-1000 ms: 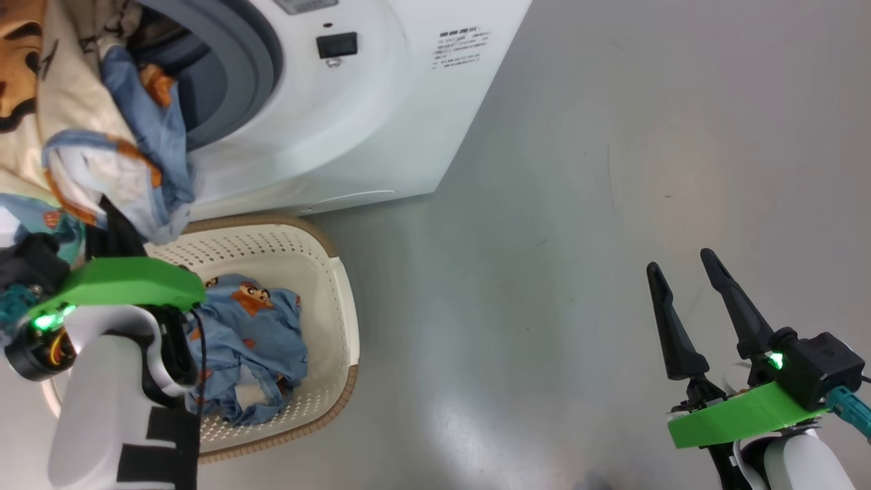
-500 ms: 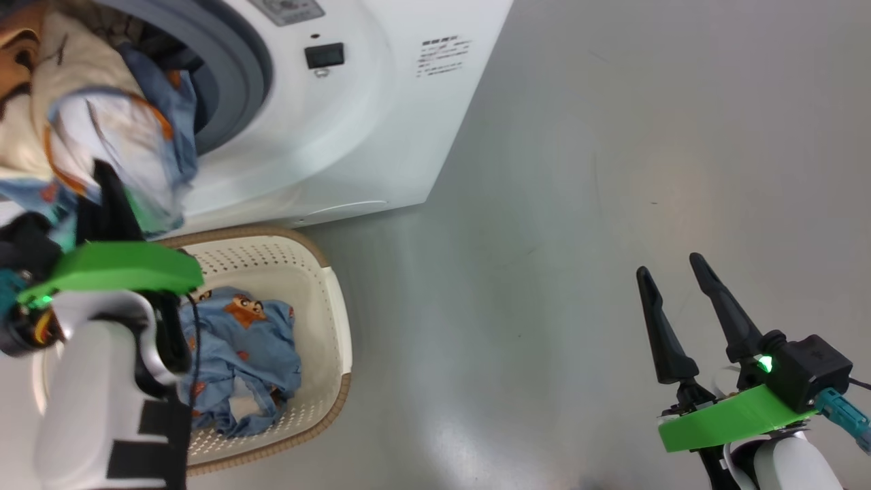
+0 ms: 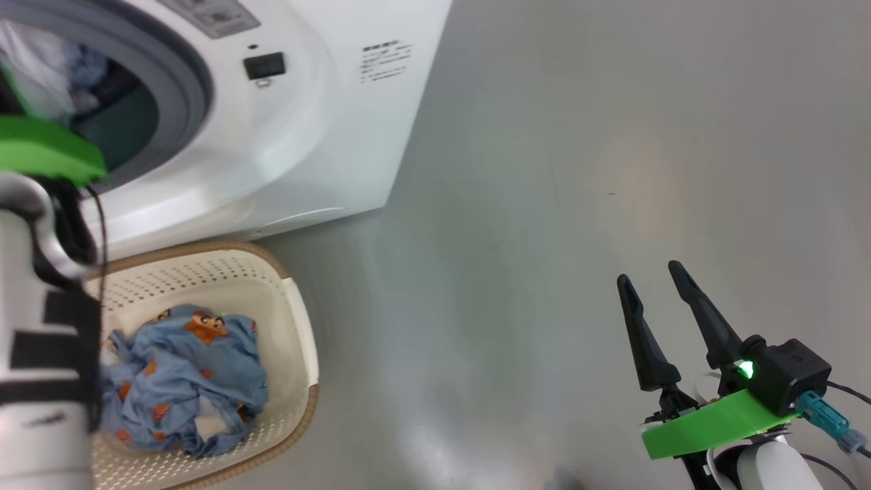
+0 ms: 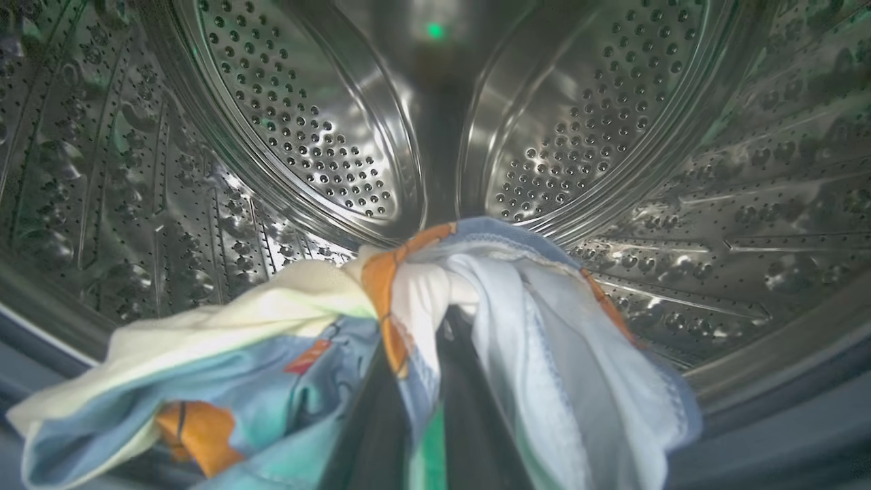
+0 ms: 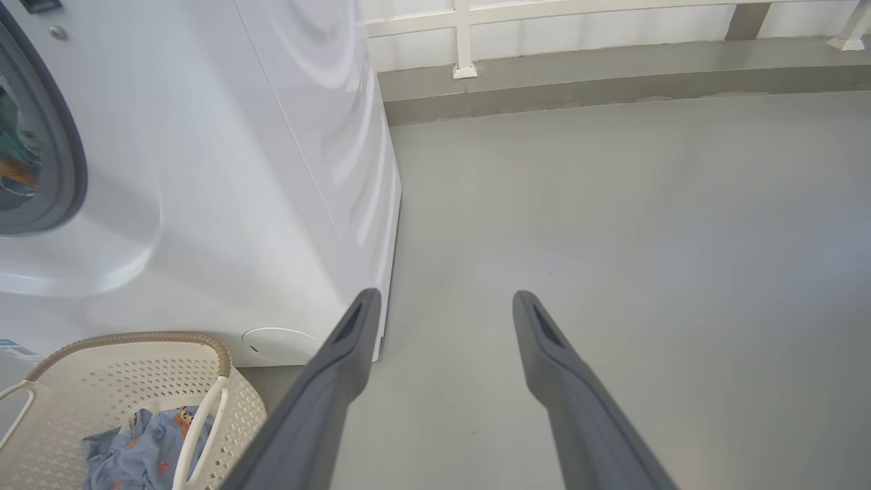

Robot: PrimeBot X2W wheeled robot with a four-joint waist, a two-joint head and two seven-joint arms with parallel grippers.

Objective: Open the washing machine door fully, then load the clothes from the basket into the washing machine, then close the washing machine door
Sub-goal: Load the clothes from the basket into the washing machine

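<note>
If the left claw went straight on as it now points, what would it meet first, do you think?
Likely the back of the drum, depth being unclear; the left claw, shut on the clothes, points there.

Head view: bright, even light from above, no hard shadows. The grey floor (image 3: 544, 170) has a soft sheen, with a pale glare patch low at centre. Left side smeared by motion blur: the washing machine (image 3: 286, 136) and the green plate (image 3: 41, 153) look soft. Right gripper (image 3: 648, 272) is sharp, and its green lamp (image 3: 746, 369) glows.

Left wrist view: dim. The steel drum (image 4: 306, 136) throws broken highlights. A green dot (image 4: 434, 30) reflects at top. The clothes (image 4: 531, 340) close to the lens are out of focus, with pale parts washed out. Drum walls bow at the edges.

Right wrist view: bright, flat light. Wavy reflections on the washer's white side. The fingers (image 5: 326, 395) are slightly soft. The white rail (image 5: 465, 34) curves near the top.
</note>
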